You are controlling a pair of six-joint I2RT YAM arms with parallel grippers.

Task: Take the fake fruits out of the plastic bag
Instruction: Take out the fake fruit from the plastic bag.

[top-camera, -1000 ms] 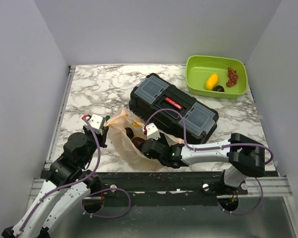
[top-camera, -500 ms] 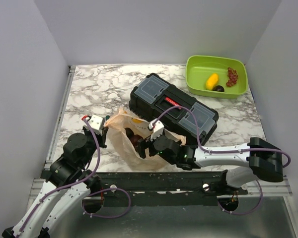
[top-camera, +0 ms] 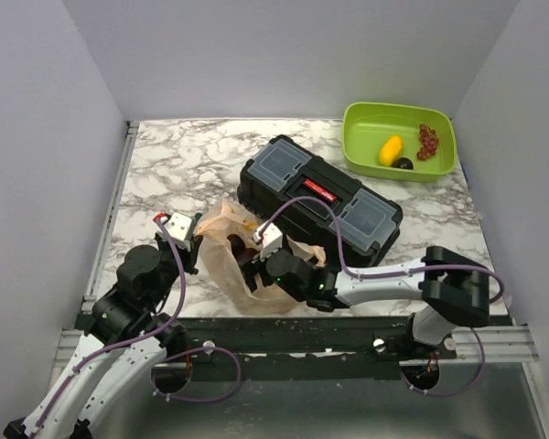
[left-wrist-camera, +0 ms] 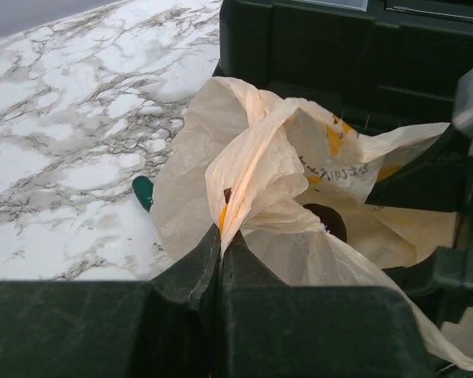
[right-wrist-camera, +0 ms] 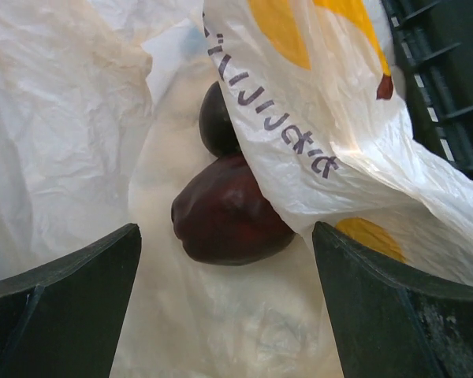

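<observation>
Crinkly translucent plastic bag point(left-wrist-camera: 256, 157) half hides two glossy dark fruits point(right-wrist-camera: 221, 220) — right hand point(right-wrist-camera: 225, 236) spread wide before them; left hand point(left-wrist-camera: 221, 240) pinches a fold.

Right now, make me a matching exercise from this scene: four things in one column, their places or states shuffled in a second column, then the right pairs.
Column one:
1. left gripper
2. right gripper
3. yellow fruit
4. dark red fruit

Column two:
A. lies in the green bin
B. jaws wide open, holding nothing
C. jaws shut on a fold of the plastic bag
D. inside the plastic bag, partly under a printed flap

Pairs: 1-C, 2-B, 3-A, 4-D
</observation>
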